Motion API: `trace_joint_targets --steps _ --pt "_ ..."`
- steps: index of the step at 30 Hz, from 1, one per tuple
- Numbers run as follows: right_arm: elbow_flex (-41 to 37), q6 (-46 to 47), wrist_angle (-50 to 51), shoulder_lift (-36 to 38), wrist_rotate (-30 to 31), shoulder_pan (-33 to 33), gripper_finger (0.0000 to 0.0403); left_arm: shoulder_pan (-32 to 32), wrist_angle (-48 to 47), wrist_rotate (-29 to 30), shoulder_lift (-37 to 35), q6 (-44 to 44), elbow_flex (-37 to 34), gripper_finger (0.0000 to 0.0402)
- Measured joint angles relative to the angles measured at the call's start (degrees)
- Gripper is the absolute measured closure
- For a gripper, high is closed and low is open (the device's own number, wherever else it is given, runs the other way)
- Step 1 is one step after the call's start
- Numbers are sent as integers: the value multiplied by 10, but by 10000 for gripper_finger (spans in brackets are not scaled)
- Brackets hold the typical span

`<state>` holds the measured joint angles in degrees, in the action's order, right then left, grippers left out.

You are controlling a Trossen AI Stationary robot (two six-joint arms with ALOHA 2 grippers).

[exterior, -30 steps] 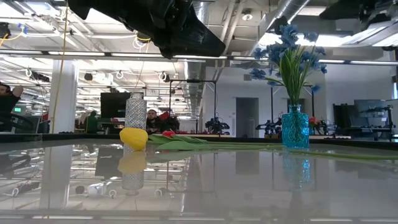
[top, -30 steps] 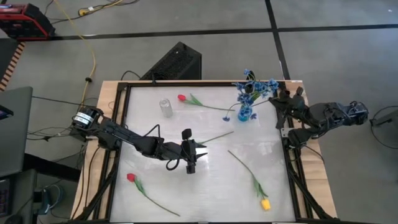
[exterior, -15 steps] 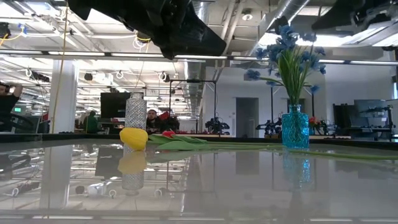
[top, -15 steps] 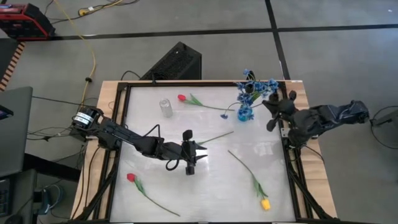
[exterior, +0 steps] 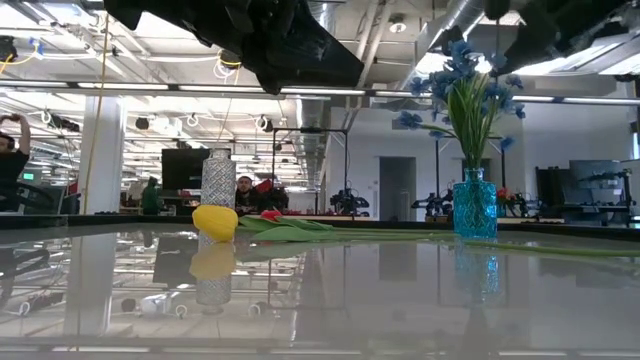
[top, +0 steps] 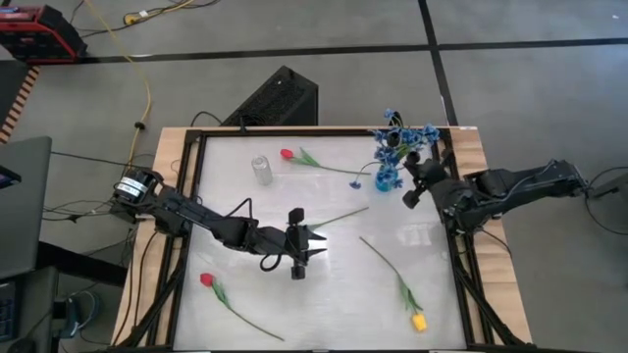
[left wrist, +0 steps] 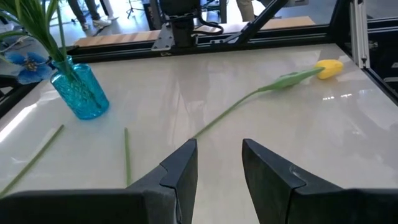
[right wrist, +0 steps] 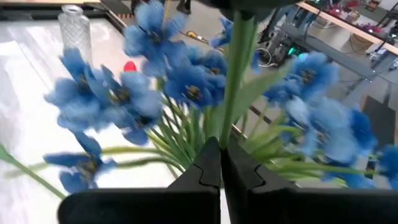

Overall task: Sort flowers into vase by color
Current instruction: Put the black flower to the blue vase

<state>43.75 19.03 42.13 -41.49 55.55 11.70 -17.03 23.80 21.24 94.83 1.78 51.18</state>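
Swung inward since a second ago: right gripper (top: 410,192), fingers closed on a green stem, now just beside the blue glass vase (top: 388,178) of blue sprigs (top: 397,138). Parked mid-table: left gripper (top: 316,241), fingers narrowly parted, empty, pointing at the yellow tulip (left wrist: 328,68). Farther off: clear glass bottle (top: 261,170).
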Motion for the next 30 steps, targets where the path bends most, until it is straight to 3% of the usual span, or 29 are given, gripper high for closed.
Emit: trace_joint_targets --steps 5,13,21,30 --pt "0 -24 -47 -9 -1 2 374 -2 -6 0 0 1 0 286" --pt "-3 -3 -29 -9 -1 -29 373 -3 -10 0 0 4 0 286" --pt "-90 0 -128 6 -29 -51 375 -3 -14 -15 0 9 0 286" --pt "-115 -2 -162 7 -44 -59 367 -4 -14 -15 0 20 0 286"
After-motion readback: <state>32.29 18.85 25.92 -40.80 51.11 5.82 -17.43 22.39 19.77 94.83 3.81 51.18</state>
